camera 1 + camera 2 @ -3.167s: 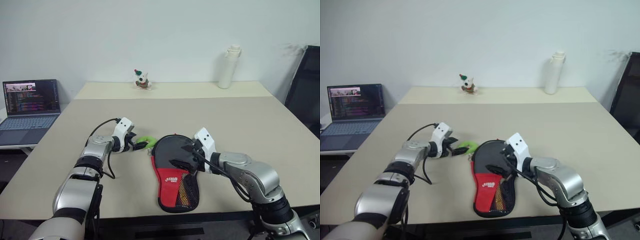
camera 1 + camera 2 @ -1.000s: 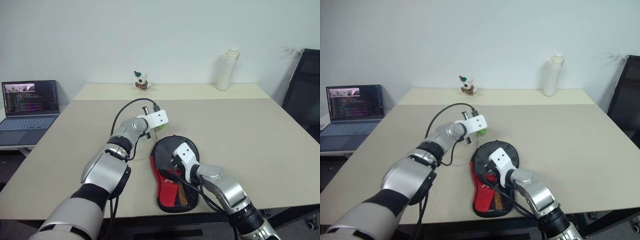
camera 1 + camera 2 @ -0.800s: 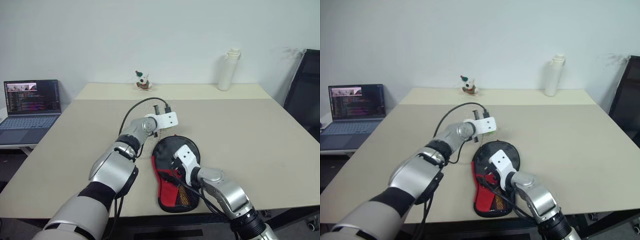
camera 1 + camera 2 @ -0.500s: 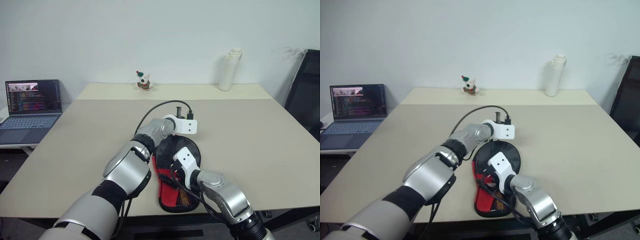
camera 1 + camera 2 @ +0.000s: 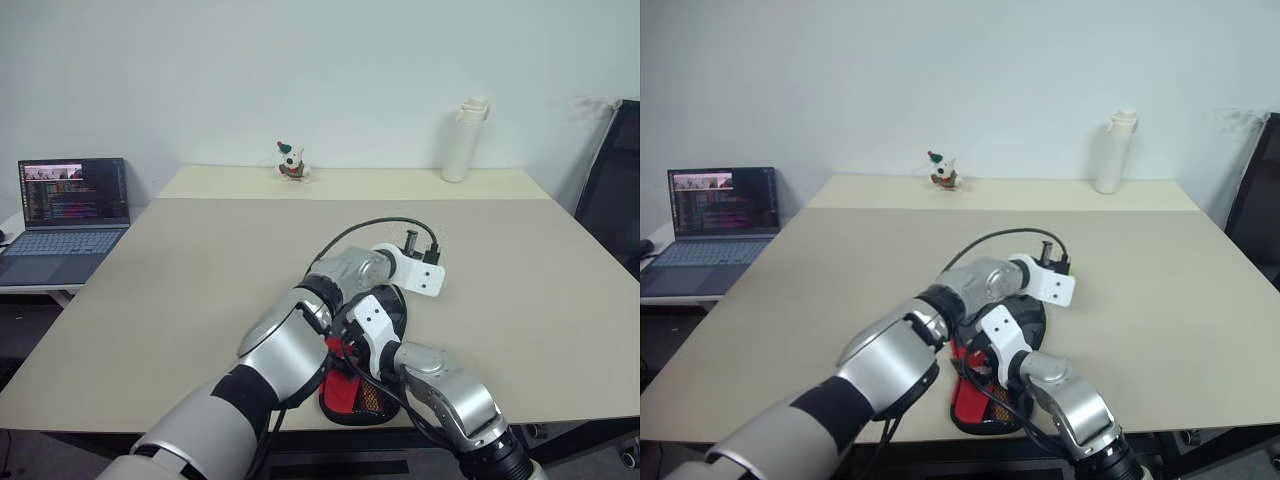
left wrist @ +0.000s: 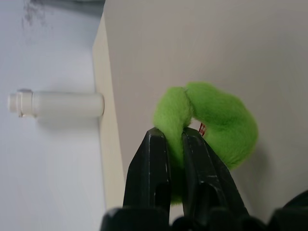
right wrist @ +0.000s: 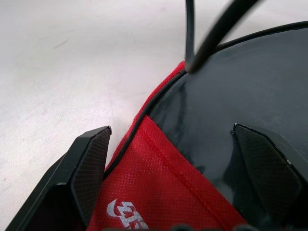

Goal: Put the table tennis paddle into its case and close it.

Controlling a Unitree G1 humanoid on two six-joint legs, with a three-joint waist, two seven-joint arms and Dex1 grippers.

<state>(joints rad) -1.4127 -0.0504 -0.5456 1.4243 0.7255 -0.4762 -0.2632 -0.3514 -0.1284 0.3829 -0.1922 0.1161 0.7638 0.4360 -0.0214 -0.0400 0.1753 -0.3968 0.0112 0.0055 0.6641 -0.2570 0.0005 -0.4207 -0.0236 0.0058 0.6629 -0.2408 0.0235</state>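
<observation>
Left wrist view shows my left tool (image 6: 175, 144) clenched on the green ring charm (image 6: 211, 122), so I keep that pull up off the table past the case's far end, toward the worktop's middle, while my right tool (image 7: 185, 168), spread wide, pins it.

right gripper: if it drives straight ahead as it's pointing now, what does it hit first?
Likely the case. The right gripper stands open, angled down at it, one finger over the table beside the case's edge, the other over the black panel. Depth to contact is unclear.
</observation>
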